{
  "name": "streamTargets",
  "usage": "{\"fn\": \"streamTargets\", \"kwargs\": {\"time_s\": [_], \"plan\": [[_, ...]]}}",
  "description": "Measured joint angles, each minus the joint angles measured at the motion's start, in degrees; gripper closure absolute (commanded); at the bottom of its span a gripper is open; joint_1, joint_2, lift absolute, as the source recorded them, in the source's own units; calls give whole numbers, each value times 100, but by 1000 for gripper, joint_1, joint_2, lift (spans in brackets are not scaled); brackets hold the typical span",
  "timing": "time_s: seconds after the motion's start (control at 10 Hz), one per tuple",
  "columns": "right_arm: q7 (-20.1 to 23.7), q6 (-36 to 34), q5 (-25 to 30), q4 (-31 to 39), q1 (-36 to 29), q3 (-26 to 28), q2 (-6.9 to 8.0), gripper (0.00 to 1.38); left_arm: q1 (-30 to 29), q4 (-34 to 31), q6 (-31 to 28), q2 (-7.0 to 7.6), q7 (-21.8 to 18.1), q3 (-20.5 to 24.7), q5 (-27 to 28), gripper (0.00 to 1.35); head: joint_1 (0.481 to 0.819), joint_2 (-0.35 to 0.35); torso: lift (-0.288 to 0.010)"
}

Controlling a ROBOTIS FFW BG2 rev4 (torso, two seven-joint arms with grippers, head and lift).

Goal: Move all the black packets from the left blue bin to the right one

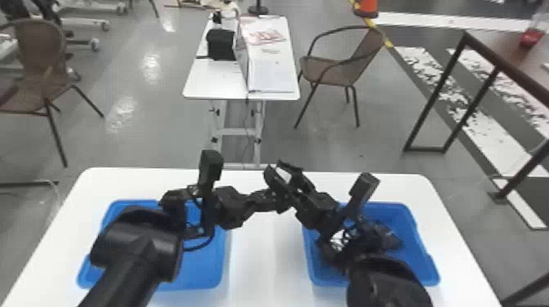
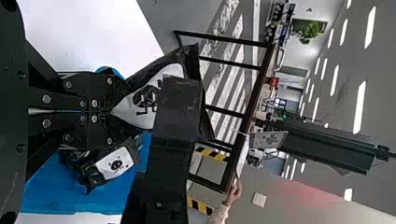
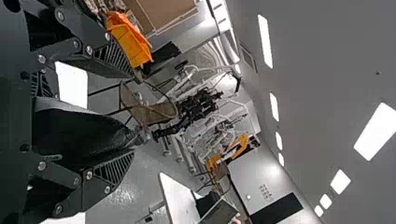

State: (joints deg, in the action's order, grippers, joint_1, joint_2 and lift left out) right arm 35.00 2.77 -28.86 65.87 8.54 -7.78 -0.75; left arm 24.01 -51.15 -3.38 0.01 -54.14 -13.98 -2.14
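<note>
The left gripper (image 2: 111, 112) clenches one end of the black packet (image 2: 142, 106), raised between the left blue bin (image 1: 204, 275) and right blue bin (image 1: 425, 267). The right gripper (image 3: 130, 115) has fingers spread around it. Likely light, pliable, slippery; grasp the full body.

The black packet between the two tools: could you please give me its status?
Left tool shut on black packet. Right tool open around it. Other packets in right bin.
</note>
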Motion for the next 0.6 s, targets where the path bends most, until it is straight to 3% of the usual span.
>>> {"fn": "streamTargets", "kwargs": {"time_s": [0.1, 0.3, 0.4, 0.6], "plan": [[-283, 31, 83, 89, -48, 3, 5, 1273, 1, 0, 2, 0, -2, -19, -39, 1200, 695, -99, 0], [-345, 165, 10, 90, -134, 5, 17, 1273, 0, 0, 30, -1, 1, -21, -121, 1184, 695, -104, 0], [-337, 207, -12, 68, -153, 3, 29, 1273, -2, 1, 61, -1, 22, -19, -179, 1012, 695, -104, 0], [-340, 373, -272, -64, -163, 1, 56, 1273, -18, 1, 107, -1, 60, -6, -300, 213, 695, -106, 0]]}}
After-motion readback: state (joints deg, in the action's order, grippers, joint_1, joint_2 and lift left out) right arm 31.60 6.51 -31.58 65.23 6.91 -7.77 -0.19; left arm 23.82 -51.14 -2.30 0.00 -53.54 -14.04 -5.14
